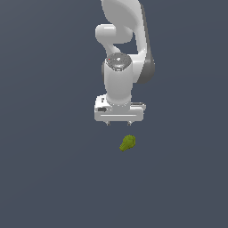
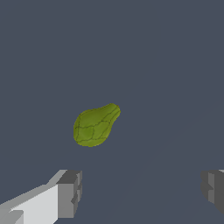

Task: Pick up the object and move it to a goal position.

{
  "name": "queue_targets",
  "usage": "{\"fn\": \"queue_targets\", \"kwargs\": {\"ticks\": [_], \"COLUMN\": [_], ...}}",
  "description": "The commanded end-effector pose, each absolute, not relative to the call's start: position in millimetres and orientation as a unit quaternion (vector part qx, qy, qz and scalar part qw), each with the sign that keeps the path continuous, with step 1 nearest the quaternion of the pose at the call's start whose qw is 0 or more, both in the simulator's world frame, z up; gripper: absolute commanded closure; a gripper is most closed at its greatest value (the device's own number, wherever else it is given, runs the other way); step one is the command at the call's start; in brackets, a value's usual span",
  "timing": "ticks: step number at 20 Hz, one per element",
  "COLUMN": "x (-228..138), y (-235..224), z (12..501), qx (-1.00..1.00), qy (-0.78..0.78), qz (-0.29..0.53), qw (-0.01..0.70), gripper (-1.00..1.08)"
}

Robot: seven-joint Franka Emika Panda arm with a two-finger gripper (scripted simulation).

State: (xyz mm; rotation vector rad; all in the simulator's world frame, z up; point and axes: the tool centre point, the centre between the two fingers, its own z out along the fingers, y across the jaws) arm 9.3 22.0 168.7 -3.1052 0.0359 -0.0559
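A single white Panda arm [image 1: 122, 58] reaches down from the upper middle of the exterior view, its wrist pointing straight down over a plain dark grey-blue bench [image 1: 44, 178]. The tool [image 1: 118, 123] sits just above the centre of that frame, and only the two small tips of its fingers [image 1: 107, 123] peek out beneath the broad white hand body. In the wrist view the two grey pads [image 2: 70, 192] appear at the lower left and lower right corners of the frame, set far apart with bare bench surface between them, so the tool is spread wide and grips nothing. The object [image 1: 127, 143], a small olive-green lumpy blob shaped like a pear, lies on the bench just below the tool in the exterior view and slightly toward the exterior view's right, clear of the fingertips and not touching them. In the wrist view the object [image 2: 95, 125] shows near the middle of the frame, a little left of centre, with its wider end toward the lower left and its narrow end pointing to the upper right. Faint darker lines cross its surface. It is well apart from both pads and much smaller than the gap between them.
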Motion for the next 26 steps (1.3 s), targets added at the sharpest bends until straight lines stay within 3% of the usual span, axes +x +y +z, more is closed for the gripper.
{"fn": "queue_targets", "kwargs": {"ticks": [1,26], "x": [10,22], "y": [23,42], "z": [168,136], "qx": [-1.0,-0.963], "qy": [0.019,0.269], "qz": [-0.018,-0.004], "qw": [0.018,0.017], "gripper": [-0.92,-0.92]}}
